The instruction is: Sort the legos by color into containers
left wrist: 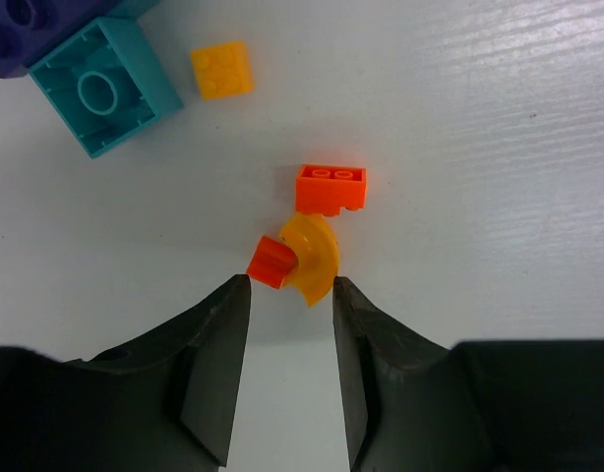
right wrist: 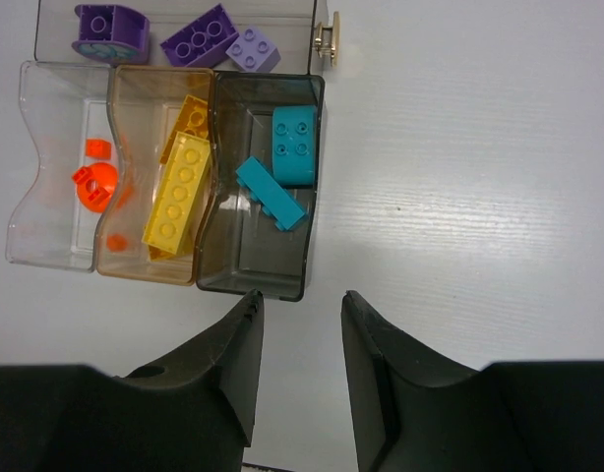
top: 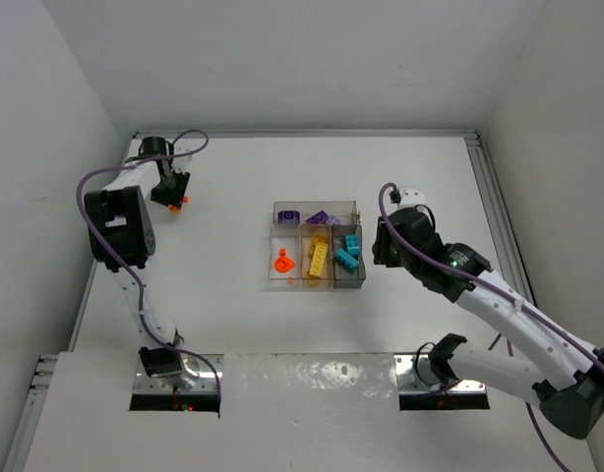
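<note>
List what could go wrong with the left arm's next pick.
1. The curved orange piece sits against the orange brick; closing the open left end effector may nudge the brick away or grab neither cleanly.
2. Its rounded shape could slip out on the long carry to the tray.

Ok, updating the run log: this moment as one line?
left jaws open, orange piece just ahead | right jaws open, empty, near tray | loose: orange brick, yellow brick, teal brick
</note>
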Robot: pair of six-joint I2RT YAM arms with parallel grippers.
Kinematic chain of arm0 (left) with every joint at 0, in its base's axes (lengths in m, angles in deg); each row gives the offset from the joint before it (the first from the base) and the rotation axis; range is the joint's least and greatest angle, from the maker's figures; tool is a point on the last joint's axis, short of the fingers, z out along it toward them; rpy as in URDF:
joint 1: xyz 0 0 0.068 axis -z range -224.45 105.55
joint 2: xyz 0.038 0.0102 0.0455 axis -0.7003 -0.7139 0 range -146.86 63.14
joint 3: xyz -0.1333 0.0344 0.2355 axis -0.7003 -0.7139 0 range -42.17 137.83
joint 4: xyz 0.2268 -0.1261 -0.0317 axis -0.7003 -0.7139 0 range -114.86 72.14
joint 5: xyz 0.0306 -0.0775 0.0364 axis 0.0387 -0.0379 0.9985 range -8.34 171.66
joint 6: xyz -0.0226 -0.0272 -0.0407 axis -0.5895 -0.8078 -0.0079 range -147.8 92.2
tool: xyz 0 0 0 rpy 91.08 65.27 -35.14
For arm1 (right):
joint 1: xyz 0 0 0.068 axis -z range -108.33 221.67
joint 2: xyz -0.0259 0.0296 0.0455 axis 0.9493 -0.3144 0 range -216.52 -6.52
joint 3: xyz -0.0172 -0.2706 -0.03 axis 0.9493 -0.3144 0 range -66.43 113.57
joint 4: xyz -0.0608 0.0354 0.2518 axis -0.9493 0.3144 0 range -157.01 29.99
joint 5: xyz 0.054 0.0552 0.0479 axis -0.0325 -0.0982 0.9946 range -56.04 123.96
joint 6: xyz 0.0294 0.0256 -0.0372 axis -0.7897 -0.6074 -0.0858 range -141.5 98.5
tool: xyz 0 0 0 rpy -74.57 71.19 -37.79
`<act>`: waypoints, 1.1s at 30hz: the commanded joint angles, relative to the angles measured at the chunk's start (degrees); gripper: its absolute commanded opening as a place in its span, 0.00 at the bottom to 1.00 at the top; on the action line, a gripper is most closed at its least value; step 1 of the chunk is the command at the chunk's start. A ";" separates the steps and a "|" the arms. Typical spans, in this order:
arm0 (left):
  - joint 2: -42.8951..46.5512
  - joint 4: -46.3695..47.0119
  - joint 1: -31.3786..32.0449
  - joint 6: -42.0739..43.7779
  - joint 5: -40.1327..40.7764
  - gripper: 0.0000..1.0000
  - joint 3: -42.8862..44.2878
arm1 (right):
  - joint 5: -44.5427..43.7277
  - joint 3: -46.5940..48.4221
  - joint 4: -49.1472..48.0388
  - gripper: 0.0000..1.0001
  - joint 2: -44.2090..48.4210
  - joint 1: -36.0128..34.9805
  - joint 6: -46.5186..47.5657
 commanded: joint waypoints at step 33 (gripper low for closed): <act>-1.23 -1.34 0.90 -0.03 -4.67 0.10 2.61 | -1.84 3.42 0.33 0.39 -1.23 -0.28 0.96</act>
